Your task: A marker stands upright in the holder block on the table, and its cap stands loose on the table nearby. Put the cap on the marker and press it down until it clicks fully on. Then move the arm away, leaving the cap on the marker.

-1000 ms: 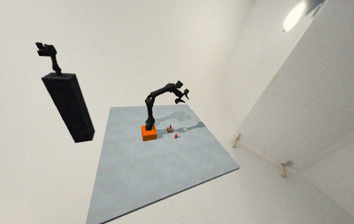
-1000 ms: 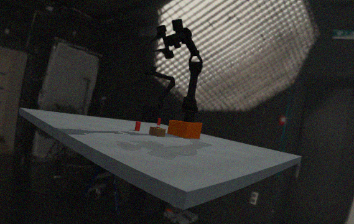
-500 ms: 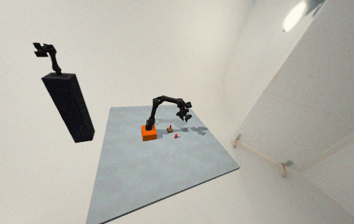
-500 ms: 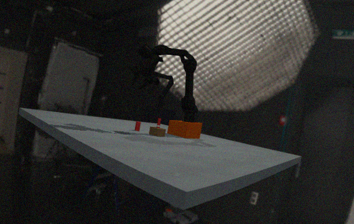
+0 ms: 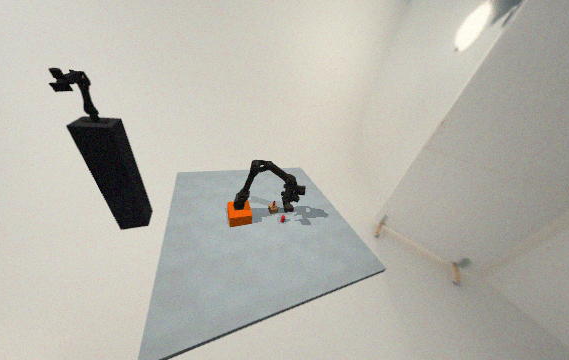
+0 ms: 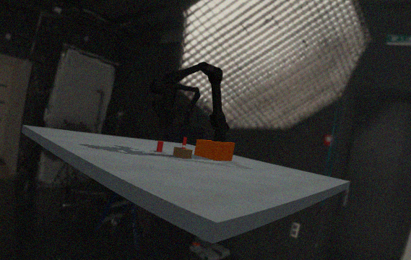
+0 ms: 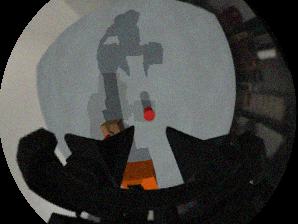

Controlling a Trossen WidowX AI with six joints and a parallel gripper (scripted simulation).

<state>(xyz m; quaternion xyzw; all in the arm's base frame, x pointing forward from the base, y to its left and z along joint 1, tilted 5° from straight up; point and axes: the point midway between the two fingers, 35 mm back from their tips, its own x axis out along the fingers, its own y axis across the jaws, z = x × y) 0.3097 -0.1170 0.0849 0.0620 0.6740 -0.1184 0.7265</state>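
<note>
My jaws (image 5: 288, 206) spread, nothing between; red cap (image 5: 283, 219) (image 6: 159, 146) (image 7: 149, 115) on desk (image 5: 244, 280) (image 6: 191, 188) (image 7: 190, 75), wrist view centre; marker (image 5: 274, 203) (image 6: 184, 142) upright in holder block (image 5: 273, 211) (image 6: 183, 153) (image 7: 111, 128), just below exterior view's middle

Arm (image 5: 275, 170) (image 6: 214, 77): one, black, jointed; upright at lower section, bent at elbow, forearm sloping down and outward. Wrist (image 5: 291, 184): bent, angled downward. Gripper (image 5: 288, 206) (image 7: 150, 128): one, parallel-jaw, black; pointed fingers apart, partly open, nothing between; raised, aimed down. In exterior view, fingers too dark to tell.
</note>
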